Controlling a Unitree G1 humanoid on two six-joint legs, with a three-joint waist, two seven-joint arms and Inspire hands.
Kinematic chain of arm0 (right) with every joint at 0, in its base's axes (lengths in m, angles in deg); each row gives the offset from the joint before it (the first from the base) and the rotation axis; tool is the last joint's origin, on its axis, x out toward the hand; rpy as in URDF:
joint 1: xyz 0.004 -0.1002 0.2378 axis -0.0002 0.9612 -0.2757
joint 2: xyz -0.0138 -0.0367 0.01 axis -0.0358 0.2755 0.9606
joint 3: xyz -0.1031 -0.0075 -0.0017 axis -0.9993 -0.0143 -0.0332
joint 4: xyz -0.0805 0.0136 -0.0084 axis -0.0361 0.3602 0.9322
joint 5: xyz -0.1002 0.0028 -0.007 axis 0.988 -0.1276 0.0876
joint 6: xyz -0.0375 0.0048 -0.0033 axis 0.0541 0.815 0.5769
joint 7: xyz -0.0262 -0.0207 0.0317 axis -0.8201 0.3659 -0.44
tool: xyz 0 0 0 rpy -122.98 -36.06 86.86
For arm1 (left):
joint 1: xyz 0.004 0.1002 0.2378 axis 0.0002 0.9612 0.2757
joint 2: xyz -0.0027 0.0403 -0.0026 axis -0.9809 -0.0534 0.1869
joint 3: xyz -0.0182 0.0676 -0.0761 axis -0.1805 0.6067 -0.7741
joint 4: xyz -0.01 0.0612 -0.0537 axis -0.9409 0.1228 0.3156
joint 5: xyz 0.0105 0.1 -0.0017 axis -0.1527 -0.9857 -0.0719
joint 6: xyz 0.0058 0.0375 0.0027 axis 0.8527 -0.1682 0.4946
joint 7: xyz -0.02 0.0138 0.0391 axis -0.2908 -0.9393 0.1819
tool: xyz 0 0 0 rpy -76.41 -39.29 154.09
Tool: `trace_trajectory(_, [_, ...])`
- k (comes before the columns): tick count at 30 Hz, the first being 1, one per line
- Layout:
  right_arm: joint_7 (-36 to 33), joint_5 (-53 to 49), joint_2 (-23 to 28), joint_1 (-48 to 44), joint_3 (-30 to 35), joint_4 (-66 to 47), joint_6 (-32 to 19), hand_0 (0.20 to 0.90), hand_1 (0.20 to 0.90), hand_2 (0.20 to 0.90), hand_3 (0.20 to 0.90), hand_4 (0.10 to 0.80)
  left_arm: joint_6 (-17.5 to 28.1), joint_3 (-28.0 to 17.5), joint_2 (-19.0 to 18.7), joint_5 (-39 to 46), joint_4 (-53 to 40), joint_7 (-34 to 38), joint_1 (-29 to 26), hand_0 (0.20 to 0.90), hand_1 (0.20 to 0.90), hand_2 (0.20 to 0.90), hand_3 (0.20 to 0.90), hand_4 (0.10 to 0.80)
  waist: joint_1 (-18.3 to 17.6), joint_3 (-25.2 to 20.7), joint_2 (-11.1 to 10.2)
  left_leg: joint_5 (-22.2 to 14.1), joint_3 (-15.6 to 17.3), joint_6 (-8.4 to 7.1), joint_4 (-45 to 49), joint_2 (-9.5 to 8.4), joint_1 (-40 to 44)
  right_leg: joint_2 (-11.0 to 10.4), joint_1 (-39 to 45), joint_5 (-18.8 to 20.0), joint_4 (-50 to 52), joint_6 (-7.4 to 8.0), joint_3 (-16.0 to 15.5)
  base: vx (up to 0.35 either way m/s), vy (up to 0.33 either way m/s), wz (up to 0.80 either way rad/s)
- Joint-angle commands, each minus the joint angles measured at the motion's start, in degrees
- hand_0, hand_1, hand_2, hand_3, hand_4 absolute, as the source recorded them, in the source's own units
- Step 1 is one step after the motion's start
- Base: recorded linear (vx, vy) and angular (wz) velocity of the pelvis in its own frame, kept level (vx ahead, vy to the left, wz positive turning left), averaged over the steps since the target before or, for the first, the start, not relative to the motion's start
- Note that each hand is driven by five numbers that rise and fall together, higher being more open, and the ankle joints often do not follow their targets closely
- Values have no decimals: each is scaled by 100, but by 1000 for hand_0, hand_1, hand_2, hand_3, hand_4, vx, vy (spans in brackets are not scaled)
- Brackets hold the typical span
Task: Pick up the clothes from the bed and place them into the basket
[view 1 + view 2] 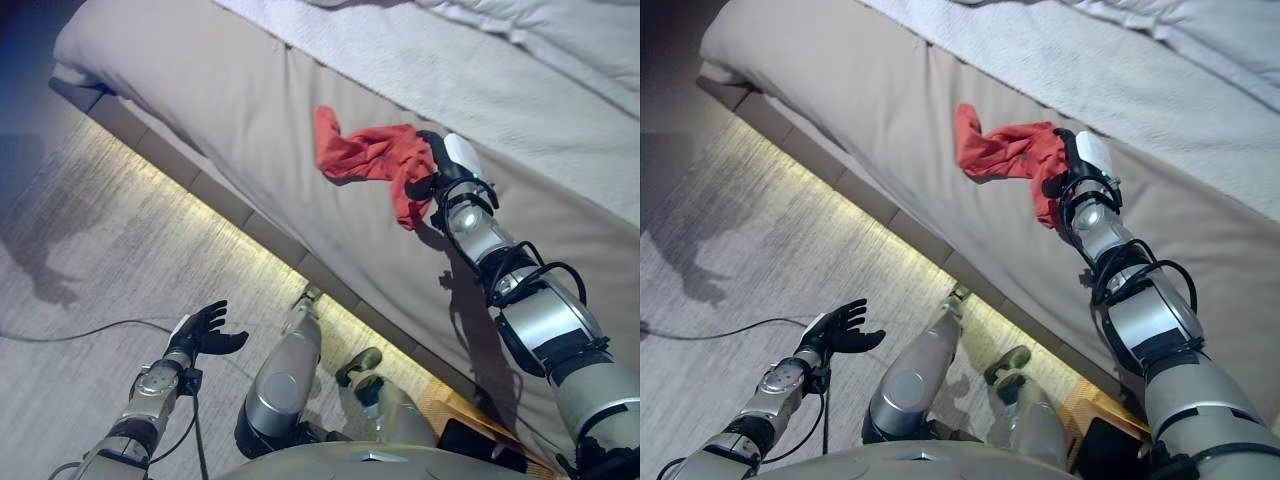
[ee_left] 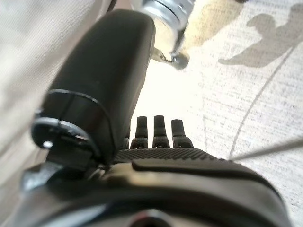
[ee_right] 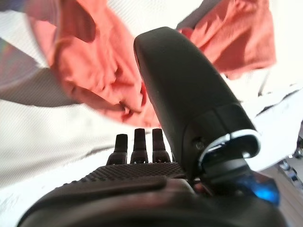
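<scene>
A red-orange piece of clothing (image 1: pixel 365 155) lies crumpled on the beige sheet of the bed (image 1: pixel 240 100). My right hand (image 1: pixel 445 165) reaches over the bed and rests at the cloth's right edge, where a strip of it hangs down. In the right wrist view the fingers (image 3: pixel 137 142) point straight at the cloth (image 3: pixel 94 71) with the thumb (image 3: pixel 189 94) held out over it, so the hand is open. My left hand (image 1: pixel 205 330) hangs low over the floor with its fingers spread, open and empty.
A white blanket (image 1: pixel 480 60) covers the far part of the bed. A lit strip (image 1: pixel 200 200) runs along the bed's lower edge. Grey carpet (image 1: pixel 90 250) lies on the left. A wooden-coloured thing with a dark item (image 1: pixel 470 425) sits at the lower right.
</scene>
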Motion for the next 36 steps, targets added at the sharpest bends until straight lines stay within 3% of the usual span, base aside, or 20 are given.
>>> trace_trajectory(1, [-279, 114, 494, -418, -117, -203, 94, 900, 900, 900, 900, 800, 330, -60, -286, 304, -78, -1, 449, 900, 900, 900, 900, 800, 104, -252, 83, -579, 475, 598, 633, -277, -385, 6, -759, 606, 639, -161, 369, 19, 48, 8])
trace_trajectory(5, [-146, 270, 547, -616, -179, 61, 491, 900, 900, 900, 900, 800, 414, -121, -300, 403, -183, -87, 529, 900, 900, 900, 900, 800, 158, -148, 248, -612, 498, 643, 894, -397, -622, -59, -1027, 431, 1009, -183, 407, -4, 26, 0])
trace_trajectory(9, [678, -159, 535, -835, -384, 398, 1378, 900, 900, 900, 900, 800, 283, -182, -277, 772, -519, -77, 573, 900, 900, 900, 900, 800, 218, -20, 470, -591, 529, 673, 1138, -492, -949, -141, -1439, 217, 1439, -233, 501, -47, 38, 0])
trace_trajectory(11, [712, -355, 518, -873, -384, 499, 1436, 900, 900, 900, 900, 800, 172, -205, -263, 892, -578, -102, 552, 900, 900, 900, 900, 800, 232, 4, 516, -590, 525, 678, 1180, -501, -1013, -157, -1515, 173, 1504, -240, 528, -16, -5, 0])
trace_trajectory(12, [777, -555, 518, -935, -344, 585, 1384, 768, 768, 768, 746, 646, 147, -217, -255, 910, -603, -170, 568, 900, 900, 900, 900, 800, 254, 26, 547, -580, 529, 676, 1178, -497, -1047, -162, -1545, 125, 1528, -249, 536, -23, -25, 5])
trace_trajectory(13, [785, -611, 537, -955, -300, 619, 1355, 528, 528, 528, 466, 366, 177, -230, -241, 843, -603, -222, 616, 900, 900, 900, 900, 800, 278, 38, 567, -568, 525, 663, 1184, -502, -1059, -171, -1540, 117, 1536, -240, 536, -10, -43, 5])
trace_trajectory(14, [822, -672, 554, -965, -272, 638, 1317, 505, 505, 505, 439, 339, 193, -247, -235, 786, -603, -249, 654, 900, 900, 900, 900, 800, 292, 44, 580, -564, 520, 654, 1184, -509, -1055, -173, -1521, 111, 1538, -236, 531, 13, -52, 2])
trace_trajectory(15, [885, -690, 576, -986, -255, 656, 1287, 396, 396, 396, 313, 213, 201, -257, -238, 758, -602, -264, 673, 900, 900, 900, 900, 800, 298, 50, 591, -563, 517, 652, 1181, -512, -1047, -171, -1505, 101, 1534, -233, 525, 21, -45, 4])
trace_trajectory(17, [850, -818, 646, -1022, -237, 655, 1154, 300, 300, 300, 200, 100, 236, -265, -249, 770, -627, -242, 685, 900, 900, 900, 900, 800, 291, 69, 598, -545, 502, 646, 1135, -510, -1024, -144, -1467, 95, 1498, -229, 513, 17, -29, 14])
trace_trajectory(31, [723, -1039, 910, -1128, -13, 576, 809, 300, 300, 300, 200, 100, 244, -280, -428, 846, -873, -138, 767, 900, 900, 900, 900, 800, 264, 50, 535, -527, 409, 593, 938, -469, -785, 79, -1007, 189, 1046, -210, 441, 6, -31, 1])
trace_trajectory(36, [683, -1192, 970, -952, 25, 426, 633, 300, 300, 300, 200, 100, 282, -279, -474, 794, -920, -56, 805, 900, 900, 900, 900, 800, 234, -19, 390, -509, 328, 542, 649, -334, -525, 234, -646, 261, 622, -219, 451, 2, -60, 0])
